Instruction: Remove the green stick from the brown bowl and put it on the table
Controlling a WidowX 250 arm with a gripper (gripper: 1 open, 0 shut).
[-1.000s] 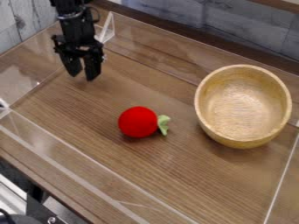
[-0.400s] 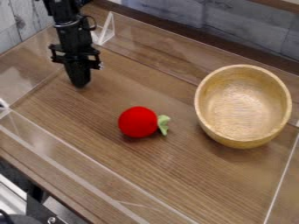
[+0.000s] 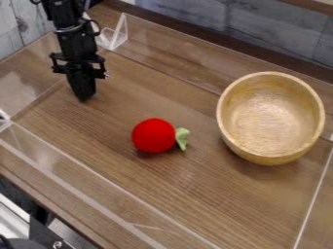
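The brown bowl (image 3: pixel 271 117) stands at the right of the table (image 3: pixel 92 146), and its inside is bare. The short end of the green stick (image 3: pixel 182 139) pokes out from behind a red ball (image 3: pixel 154 136) near the table's middle; the rest of it is hidden by the ball. My gripper (image 3: pixel 82 93) hangs at the far left, pointing down, with its tips close to the tabletop. It is shut, with nothing visible between the fingers, and stands well apart from the ball, stick and bowl.
Low clear acrylic walls (image 3: pixel 306 224) edge the table on all sides. A small clear holder (image 3: pixel 117 34) stands on the back wall, just behind the gripper. The red ball lies between the gripper and the bowl.
The gripper's fingers, spread apart a second ago, have closed together on nothing. The hand has stayed in about the same spot. Ball, stick and bowl have not moved.
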